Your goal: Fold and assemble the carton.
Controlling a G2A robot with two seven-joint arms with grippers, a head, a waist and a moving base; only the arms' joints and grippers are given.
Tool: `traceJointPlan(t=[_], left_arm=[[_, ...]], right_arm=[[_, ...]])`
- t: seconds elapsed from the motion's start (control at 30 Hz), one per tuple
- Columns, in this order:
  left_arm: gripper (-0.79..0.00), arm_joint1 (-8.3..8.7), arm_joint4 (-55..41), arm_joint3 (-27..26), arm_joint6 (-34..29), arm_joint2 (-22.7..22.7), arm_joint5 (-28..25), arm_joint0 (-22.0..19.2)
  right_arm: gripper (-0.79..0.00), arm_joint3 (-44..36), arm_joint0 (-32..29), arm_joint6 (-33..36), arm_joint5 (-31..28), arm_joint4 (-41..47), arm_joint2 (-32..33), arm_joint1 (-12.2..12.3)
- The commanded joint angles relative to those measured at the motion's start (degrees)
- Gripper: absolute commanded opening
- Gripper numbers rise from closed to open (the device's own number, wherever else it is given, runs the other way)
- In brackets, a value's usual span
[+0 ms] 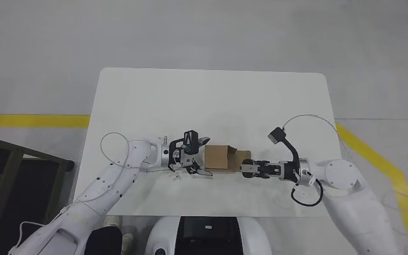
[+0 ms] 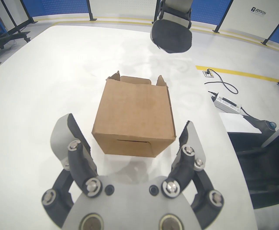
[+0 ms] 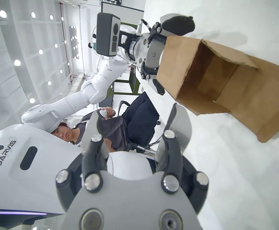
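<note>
The carton (image 1: 220,159) lies on its side on the desk (image 1: 210,95), near the front edge, between my two arms. My left fingers (image 2: 65,135) stand apart on either side of its closed end, with a gap on each side. My right fingers (image 3: 178,128) are apart too, gripping nothing, just beside the open end with its loose flaps.

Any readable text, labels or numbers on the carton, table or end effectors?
Carton: none; plain brown card, outside and inside.
Table: none.
Left end effector: none.
Right end effector: none.
Wall panel: a small brand mark, the only print near the scene; not quoted here.
</note>
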Motion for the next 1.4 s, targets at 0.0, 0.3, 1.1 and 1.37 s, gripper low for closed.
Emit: traceJointPlan(t=[0.0, 0.3, 1.1, 1.37], left_arm=[[0.000, -0.26, -0.22, 0.43, 0.08, 0.33, 0.13, -0.21], [0.000, -0.92, -0.17, 1.87, 0.48, 0.68, 0.44, -0.85], [0.000, -2.07, 1.35, 3.61, 1.89, 1.04, 0.32, -1.72], [0.000, -2.41, 1.78, 3.63, 1.87, 1.25, 0.36, -1.71]], right_arm=[[-0.785, -0.30, -0.28, -0.39, 0.20, -1.13, 0.50, 0.14], [-0.785, -0.30, -0.28, -0.39, 0.20, -1.13, 0.50, 0.14], [-0.785, 0.38, -2.71, -8.13, 12.98, -14.68, -4.18, 0.32], [-0.785, 6.84, 0.70, -12.22, 4.83, -11.10, -6.98, -0.88]])
